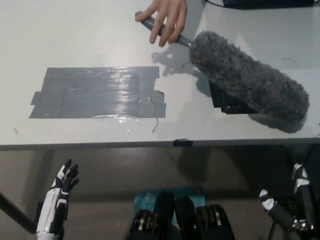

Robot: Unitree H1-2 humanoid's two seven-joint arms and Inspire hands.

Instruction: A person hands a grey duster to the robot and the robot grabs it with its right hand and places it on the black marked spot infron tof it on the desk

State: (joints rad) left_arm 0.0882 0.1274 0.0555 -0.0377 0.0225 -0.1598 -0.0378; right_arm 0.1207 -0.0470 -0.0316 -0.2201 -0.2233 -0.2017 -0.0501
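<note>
A fluffy grey duster lies slantwise over the right part of the white desk, its handle held by a person's hand at the top middle. Under the duster's head a black marked spot shows partly; most of it is hidden. My white left hand rests below the desk edge at the lower left, fingers apart and empty. At the lower right my black right hand hangs below the desk, fingers spread, holding nothing and far from the duster.
A large patch of grey tape covers the desk's left middle. The desk's front edge runs across the picture. A dark object sits at the top right corner.
</note>
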